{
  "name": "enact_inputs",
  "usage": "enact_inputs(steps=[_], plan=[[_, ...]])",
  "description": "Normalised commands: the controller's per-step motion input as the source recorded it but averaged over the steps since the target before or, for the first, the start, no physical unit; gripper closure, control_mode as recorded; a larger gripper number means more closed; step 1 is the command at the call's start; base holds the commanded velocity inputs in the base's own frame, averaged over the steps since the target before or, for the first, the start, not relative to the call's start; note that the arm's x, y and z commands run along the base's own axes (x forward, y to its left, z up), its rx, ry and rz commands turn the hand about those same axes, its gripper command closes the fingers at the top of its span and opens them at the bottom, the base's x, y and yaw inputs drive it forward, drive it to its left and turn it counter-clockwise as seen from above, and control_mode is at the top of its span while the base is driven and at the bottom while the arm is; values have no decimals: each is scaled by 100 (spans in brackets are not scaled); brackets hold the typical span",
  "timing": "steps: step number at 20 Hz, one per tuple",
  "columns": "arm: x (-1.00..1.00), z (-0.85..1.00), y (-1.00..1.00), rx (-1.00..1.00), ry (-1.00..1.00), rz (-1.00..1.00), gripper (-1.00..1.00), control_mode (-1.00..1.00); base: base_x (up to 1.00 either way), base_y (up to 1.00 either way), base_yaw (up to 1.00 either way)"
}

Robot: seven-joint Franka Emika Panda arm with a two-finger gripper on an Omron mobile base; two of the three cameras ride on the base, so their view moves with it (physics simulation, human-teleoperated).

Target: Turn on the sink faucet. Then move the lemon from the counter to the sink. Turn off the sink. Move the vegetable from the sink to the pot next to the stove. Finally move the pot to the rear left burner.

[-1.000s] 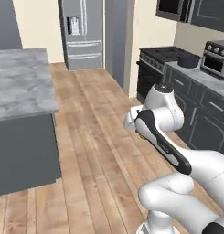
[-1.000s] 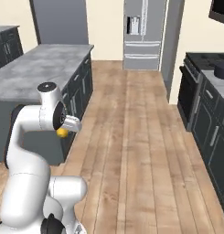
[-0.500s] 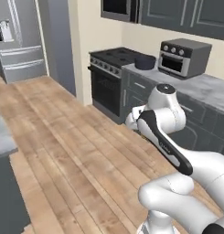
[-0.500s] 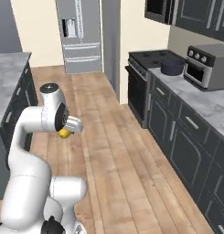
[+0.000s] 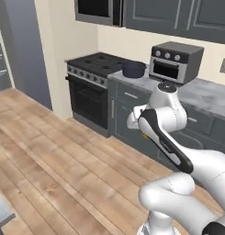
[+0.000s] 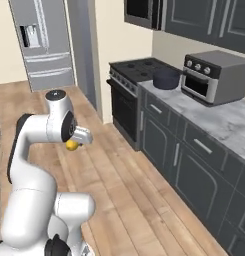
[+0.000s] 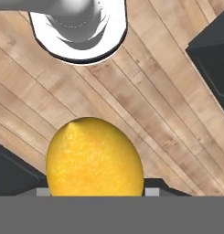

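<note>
My gripper (image 6: 74, 143) is shut on the yellow lemon (image 6: 71, 145), held at mid height over the wooden floor, out in front of the dark cabinets. From the hand camera the lemon (image 7: 94, 160) bulges large between the fingers, with floor planks beyond it. In the left base view a sliver of the lemon (image 5: 144, 136) peeks out beside the arm. A dark pot (image 6: 166, 78) stands on the grey counter (image 6: 219, 117) right beside the black stove (image 6: 139, 69), and I also see the pot (image 5: 133, 69) from the left.
A toaster oven (image 6: 216, 75) sits on the counter past the pot. A microwave (image 5: 98, 11) hangs above the stove (image 5: 98, 62). The steel fridge (image 6: 41, 45) stands far left. Dark base cabinets (image 6: 194, 170) line the right side; wooden floor (image 5: 54, 174) lies open.
The whole picture has swung: the base turned away from the island and fridge toward the stove and counter. The gripper stays shut on the lemon, in the same pose.
</note>
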Motion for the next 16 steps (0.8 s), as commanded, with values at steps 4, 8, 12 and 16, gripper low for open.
enact_inputs(steps=[4, 8, 12, 16], plan=[[0, 0, 0, 0, 0, 0, 100, 100, 98, -2, -31], [0, 0, 0, 0, 0, 0, 100, 100, 93, -2, -30], [0, 0, 0, 0, 0, 0, 100, 100, 100, 28, -35], [0, 0, 0, 0, 0, 0, 100, 100, 100, 54, -37]])
